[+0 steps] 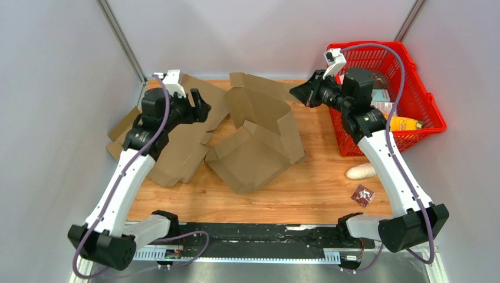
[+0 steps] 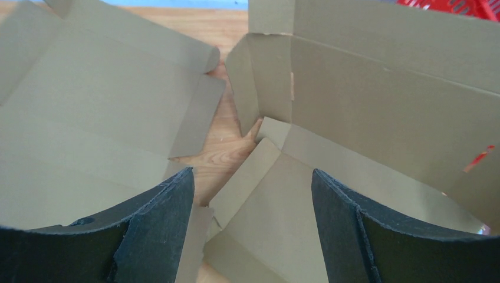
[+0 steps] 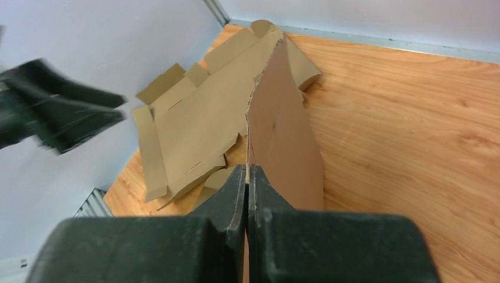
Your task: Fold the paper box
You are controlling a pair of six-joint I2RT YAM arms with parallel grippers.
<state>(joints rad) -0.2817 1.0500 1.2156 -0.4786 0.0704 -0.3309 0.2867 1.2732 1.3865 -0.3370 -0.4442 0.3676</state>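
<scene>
Top external, red basket [image 1: 382, 59] holding packets [image 1: 405, 124], half-folded paper box [image 1: 259, 147] beside it

Half-folded paper box [image 1: 259, 147] mid-table; flat cardboard [image 1: 183, 150] left, red basket [image 1: 423, 97] right.

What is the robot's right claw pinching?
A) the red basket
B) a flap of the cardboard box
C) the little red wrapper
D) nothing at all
B: in the right wrist view, the right gripper has its fingers pressed shut on the thin edge of a flap of the cardboard box.
</scene>
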